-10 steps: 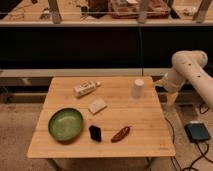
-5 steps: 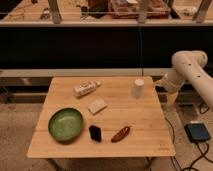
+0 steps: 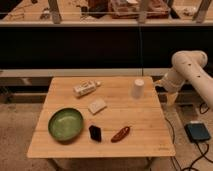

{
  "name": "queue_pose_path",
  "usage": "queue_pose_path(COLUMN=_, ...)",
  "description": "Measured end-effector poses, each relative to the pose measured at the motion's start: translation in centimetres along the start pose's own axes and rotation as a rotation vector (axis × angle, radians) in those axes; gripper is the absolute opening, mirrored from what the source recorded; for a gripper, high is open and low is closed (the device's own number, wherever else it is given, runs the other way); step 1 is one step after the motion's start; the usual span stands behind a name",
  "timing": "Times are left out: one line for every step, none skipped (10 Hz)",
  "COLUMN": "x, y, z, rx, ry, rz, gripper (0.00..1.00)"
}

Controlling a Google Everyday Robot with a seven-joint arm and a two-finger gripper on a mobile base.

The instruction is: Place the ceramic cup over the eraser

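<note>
The small white ceramic cup (image 3: 138, 88) stands on the far right part of the wooden table (image 3: 145, 125). The black eraser (image 3: 95, 132) lies near the front middle, well apart from the cup. My gripper (image 3: 161, 81) is at the end of the white arm (image 3: 187, 70), just off the table's right edge, to the right of the cup and apart from it.
A green bowl (image 3: 65, 124) sits at the front left. A white tube-shaped bottle (image 3: 86, 89) lies at the back, a cream block (image 3: 97, 106) in the middle, a reddish-brown chili-shaped thing (image 3: 120, 133) right of the eraser. A dark box (image 3: 198, 132) lies on the floor.
</note>
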Motion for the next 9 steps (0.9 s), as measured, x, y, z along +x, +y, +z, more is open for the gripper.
queue_pose_path(x=0.0, y=0.0, z=0.0, rx=0.001, ry=0.0, rz=0.001, gripper=0.75)
queue_pose_path(x=0.2, y=-0.2, z=-0.1, rx=0.005, ry=0.001, rz=0.004, gripper=0.75)
queue_pose_path(x=0.4, y=-1.5, z=-0.4, rx=0.022, ry=0.002, rz=-0.006, gripper=0.75)
queue_pose_path(x=0.7, y=-2.6, z=-0.6, rx=0.036, ry=0.003, rz=-0.012, gripper=0.75)
queue_pose_path(x=1.3, y=-4.6, z=-0.8, rx=0.052, ry=0.003, rz=-0.023, gripper=0.75)
queue_pose_path(x=2.0, y=-7.2, z=-1.1, rx=0.067, ry=0.002, rz=-0.036, gripper=0.75)
queue_pose_path(x=2.1, y=-8.6, z=-1.1, rx=0.072, ry=-0.003, rz=-0.048, gripper=0.75)
queue_pose_path(x=2.5, y=-9.9, z=-1.2, rx=0.079, ry=-0.008, rz=-0.059, gripper=0.75)
queue_pose_path(x=2.8, y=-10.9, z=-1.2, rx=0.077, ry=-0.006, rz=-0.069, gripper=0.75)
